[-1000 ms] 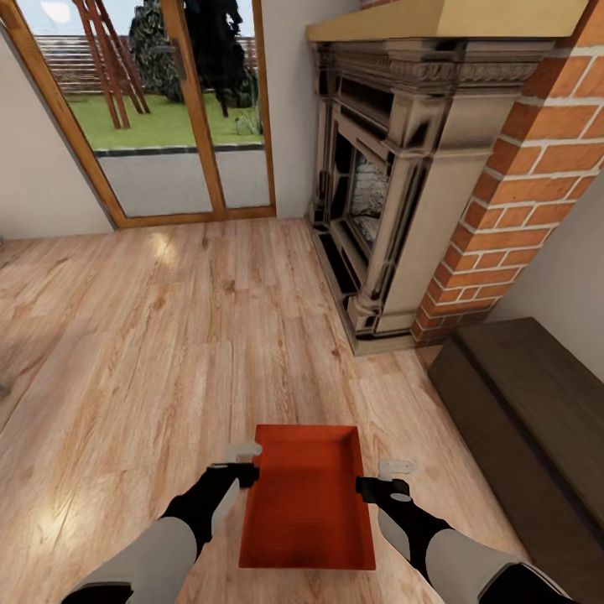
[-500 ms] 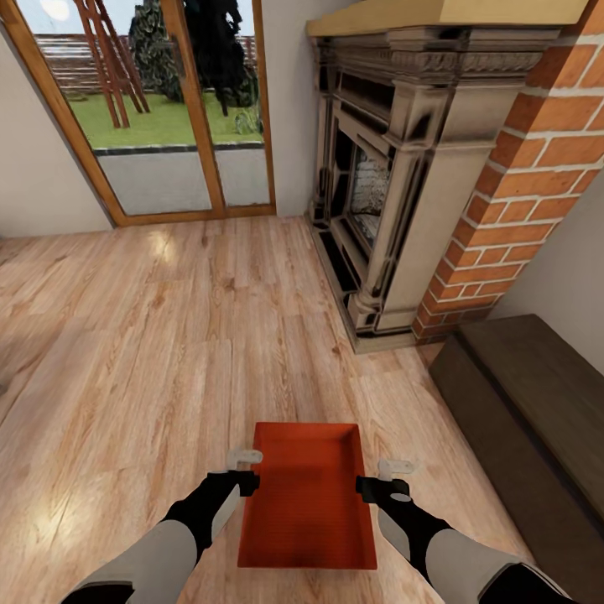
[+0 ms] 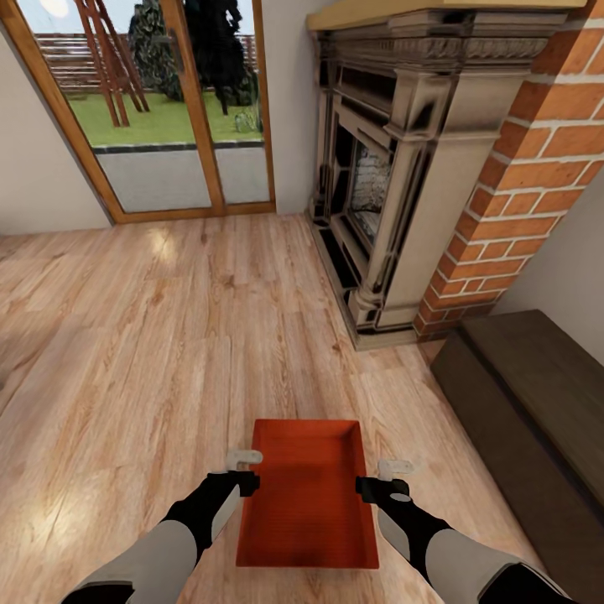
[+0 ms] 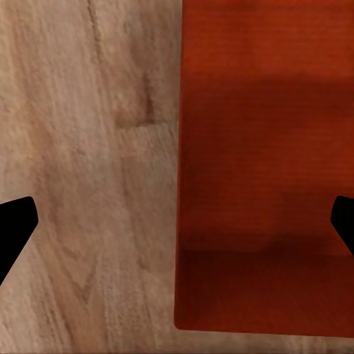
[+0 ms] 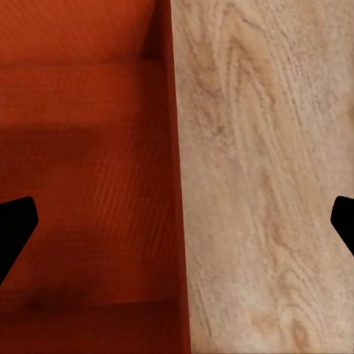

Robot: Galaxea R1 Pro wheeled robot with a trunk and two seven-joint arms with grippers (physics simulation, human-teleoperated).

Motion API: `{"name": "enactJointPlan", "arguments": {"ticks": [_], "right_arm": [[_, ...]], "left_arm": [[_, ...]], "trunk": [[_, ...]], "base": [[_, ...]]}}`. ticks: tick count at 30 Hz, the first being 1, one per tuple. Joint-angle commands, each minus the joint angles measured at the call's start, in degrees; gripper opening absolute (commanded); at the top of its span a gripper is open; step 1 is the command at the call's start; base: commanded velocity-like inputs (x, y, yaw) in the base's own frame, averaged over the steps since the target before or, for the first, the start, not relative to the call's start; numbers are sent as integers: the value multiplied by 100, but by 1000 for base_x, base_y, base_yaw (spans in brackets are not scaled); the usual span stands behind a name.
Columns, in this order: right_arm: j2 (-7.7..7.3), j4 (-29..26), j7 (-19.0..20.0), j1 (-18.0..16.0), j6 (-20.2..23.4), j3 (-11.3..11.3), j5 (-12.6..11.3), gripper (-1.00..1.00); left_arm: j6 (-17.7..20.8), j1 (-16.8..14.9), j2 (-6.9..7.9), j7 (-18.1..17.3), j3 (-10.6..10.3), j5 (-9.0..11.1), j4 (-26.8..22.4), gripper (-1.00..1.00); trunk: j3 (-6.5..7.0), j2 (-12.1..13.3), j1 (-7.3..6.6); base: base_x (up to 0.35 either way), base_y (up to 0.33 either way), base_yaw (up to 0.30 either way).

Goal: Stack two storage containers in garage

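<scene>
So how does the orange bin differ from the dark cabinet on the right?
Colour: the storage container is orange-red, the cabinet dark brown. Top: the container is open, the cabinet closed and flat. Place: the container sits between the left hand and right hand; the cabinet lies beside the fireplace, running out of frame. Both are rectangular and low.

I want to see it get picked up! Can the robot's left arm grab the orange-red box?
Probably yes. The left claw hangs right at the side wall of the orange-red rectangular open-topped box, its fingers spread on either side of that wall in the wrist view, and nothing else sits between them.
</scene>
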Motion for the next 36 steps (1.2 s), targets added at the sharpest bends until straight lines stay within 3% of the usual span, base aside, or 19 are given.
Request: {"name": "enactJointPlan", "arguments": {"ticks": [1, 10, 16, 36], "right_arm": [[1, 2, -21, -3, -22, 49, -60, 100], [3, 2, -21, -3, -22, 49, -60, 100], [3, 2, -21, -3, -22, 49, -60, 100], [3, 2, -21, -3, -22, 49, -60, 100]], "left_arm": [[32, -1, -6, -2, 39, -42, -11, 100], [32, -1, -4, 3, 39, -48, -14, 100], [32, -1, 2, 11, 39, -42, -20, 100], [32, -1, 3, 4, 43, -42, -20, 100]], "trunk": [[-22, -43, 22], [-184, -404, 220], [-184, -404, 220], [-543, -1206, 659]], "base": [[0, 0, 0], [0, 0, 0], [0, 0, 0], [0, 0, 0]]}}
